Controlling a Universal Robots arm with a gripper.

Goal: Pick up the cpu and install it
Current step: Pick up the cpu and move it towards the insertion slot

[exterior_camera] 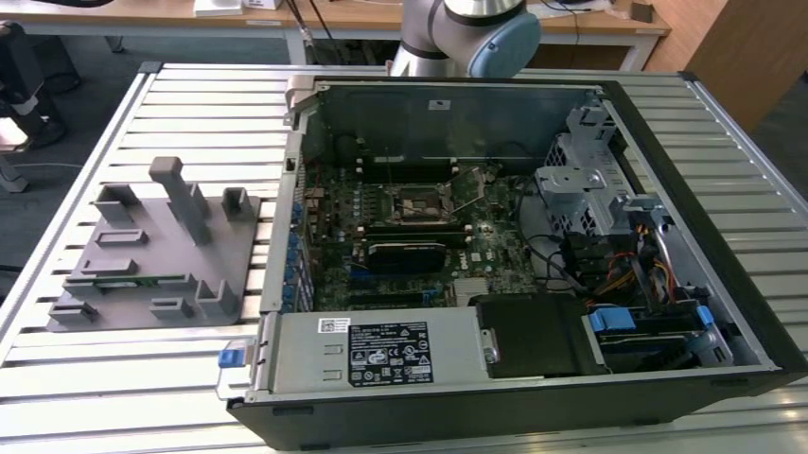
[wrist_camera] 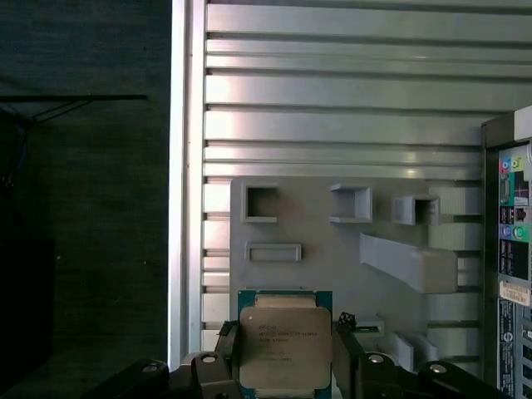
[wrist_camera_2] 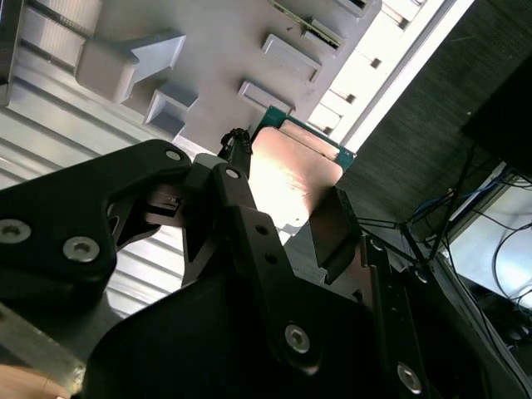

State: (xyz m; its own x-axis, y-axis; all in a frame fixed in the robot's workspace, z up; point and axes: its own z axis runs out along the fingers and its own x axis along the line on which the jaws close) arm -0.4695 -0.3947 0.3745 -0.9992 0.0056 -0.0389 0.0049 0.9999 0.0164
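Silver-topped cpu [wrist_camera: 284, 349] with green edge, grey holder [wrist_camera: 324, 266], black jaws, ribbed, seemingly silver table [wrist_camera: 332, 100]

The gripper [wrist_camera_2: 287, 199] is matte black, its angular links studded with round silver screws [wrist_camera_2: 297, 337]; a thin black cable [wrist_camera_2: 237, 143] sits near its tip. The arm [exterior_camera: 461, 38] is silver-grey with a pale-blue joint cap [exterior_camera: 502, 45].

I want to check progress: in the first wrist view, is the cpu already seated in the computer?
No, the gripper holds the cpu, with the grey tray behind it.
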